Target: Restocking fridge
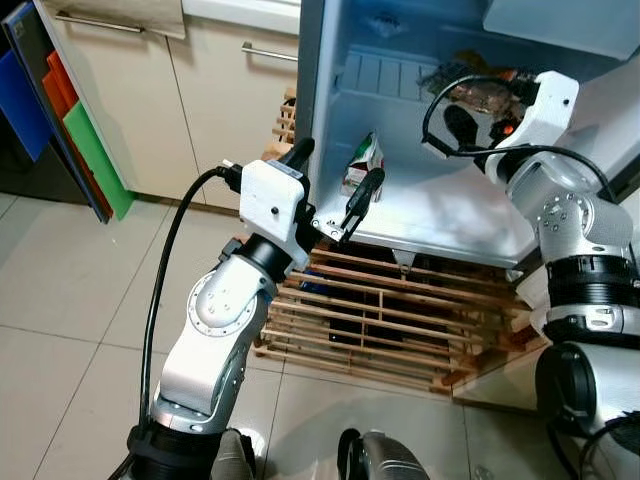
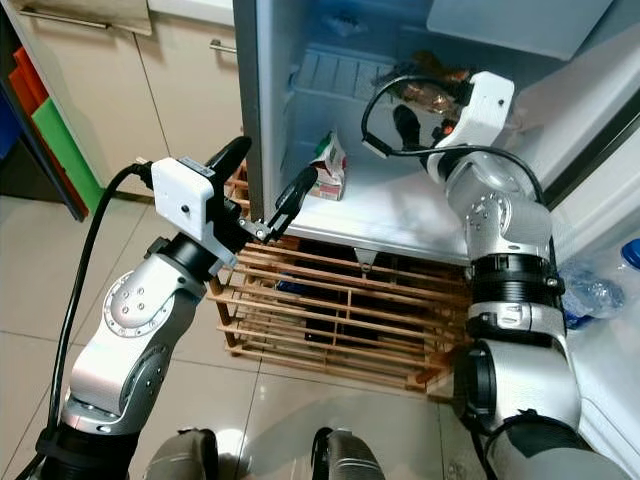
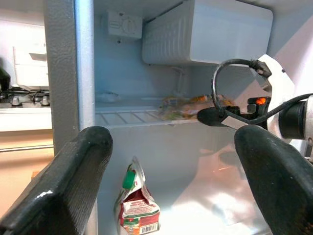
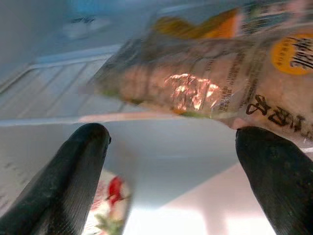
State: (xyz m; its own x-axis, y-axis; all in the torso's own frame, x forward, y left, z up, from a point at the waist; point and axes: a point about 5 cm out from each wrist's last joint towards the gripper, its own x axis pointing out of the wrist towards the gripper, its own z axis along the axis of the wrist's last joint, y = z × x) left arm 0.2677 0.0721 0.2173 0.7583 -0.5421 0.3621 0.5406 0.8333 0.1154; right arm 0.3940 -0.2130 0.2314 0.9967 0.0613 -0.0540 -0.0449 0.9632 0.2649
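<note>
The open grey fridge (image 1: 320, 120) stands with its white interior lit, raised on a slatted wooden crate (image 1: 380, 320) over the pale tiled floor (image 1: 70, 300); the left gripper (image 1: 335, 190) hovers at the fridge's front edge, its two long black fingers spread apart with nothing between them; just past them a small red-and-white carton with a green cap (image 3: 137, 208) stands on the white bottom shelf (image 1: 450, 215), close to the left wall; the right gripper (image 4: 171, 161) is up inside the fridge at the level of the upper wire shelf (image 3: 127, 116), its fingers also wide apart and empty; right in front of it a crinkly clear plastic food packet with orange labels (image 4: 215, 78) lies on that wire shelf, near the fingertips, though contact cannot be judged; above sits the white freezer box (image 3: 205, 34); beige kitchen cabinets with metal handles (image 1: 190, 90) run behind to the left, with red, green and blue boards (image 1: 85, 140) leaning beside them
</note>
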